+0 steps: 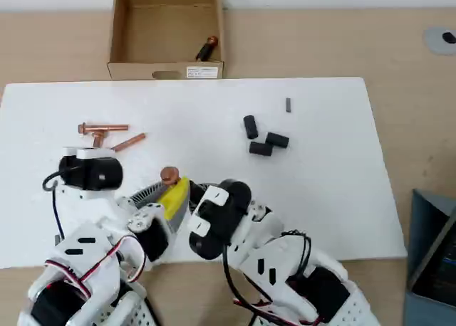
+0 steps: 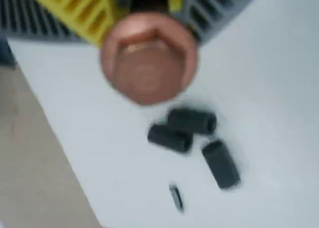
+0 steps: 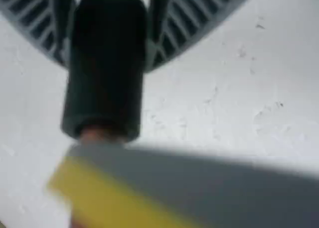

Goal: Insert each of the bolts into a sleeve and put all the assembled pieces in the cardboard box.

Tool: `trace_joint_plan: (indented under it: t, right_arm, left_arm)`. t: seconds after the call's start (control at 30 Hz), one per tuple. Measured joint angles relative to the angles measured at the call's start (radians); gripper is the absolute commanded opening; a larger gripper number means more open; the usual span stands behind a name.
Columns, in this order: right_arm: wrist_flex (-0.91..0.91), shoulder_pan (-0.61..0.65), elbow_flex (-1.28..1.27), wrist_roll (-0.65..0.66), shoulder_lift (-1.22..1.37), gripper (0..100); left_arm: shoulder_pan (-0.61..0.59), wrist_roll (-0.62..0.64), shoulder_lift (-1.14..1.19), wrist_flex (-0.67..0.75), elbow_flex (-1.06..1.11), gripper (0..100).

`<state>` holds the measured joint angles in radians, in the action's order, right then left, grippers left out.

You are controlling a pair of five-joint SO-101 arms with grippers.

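Bolt (image 2: 148, 63) seen head-on from left wrist, sleeve (image 3: 104, 63) from right wrist.

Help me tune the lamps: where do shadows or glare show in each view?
High view: even light on the white mat, faint shadows beside the loose sleeves, no glare. Left wrist view: a soft sheen on the bolt in the left hand, pale shadows under the loose sleeves. Right wrist view: the held sleeve reads flat dark.
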<state>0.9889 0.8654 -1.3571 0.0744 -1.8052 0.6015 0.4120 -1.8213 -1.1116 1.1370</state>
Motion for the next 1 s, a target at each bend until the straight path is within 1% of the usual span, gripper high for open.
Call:
trace_joint_plan:
  t: [0.07, 0.27, 0.33, 0.43, 0.5, 0.77, 1.0]
  right_arm:
    - [0.002, 0.000, -0.002, 0.002, 0.000, 0.9]
    - [0.003, -0.005, -0.003, 0.002, 0.000, 0.9]
    - [0.003, -0.005, -0.005, 0.002, 0.000, 0.9]
    - [0.003, -0.005, -0.005, 0.002, 0.000, 0.9]
    - [0.003, -0.008, -0.005, 0.000, 0.000, 0.9]
    - [0.000, 0.000, -0.003, 0.000, -0.002, 0.9]
    - [-0.003, -0.002, -0.002, 0.000, -0.003, 0.9]
  left_arm:
    - [0.023, -0.005, 0.000, 0.003, 0.015, 0]
    - [0.026, -0.005, -0.003, 0.006, 0.041, 1]
    - [0.026, -0.005, -0.003, 0.006, 0.041, 5]
    - [0.021, -0.005, -0.003, 0.005, 0.043, 16]
    - [-0.005, 0.003, -0.003, -0.003, 0.043, 19]
    - [-0.026, -0.002, 0.000, -0.089, 0.035, 20]
    - [-0.040, -0.002, 0.000, -0.097, -0.071, 20]
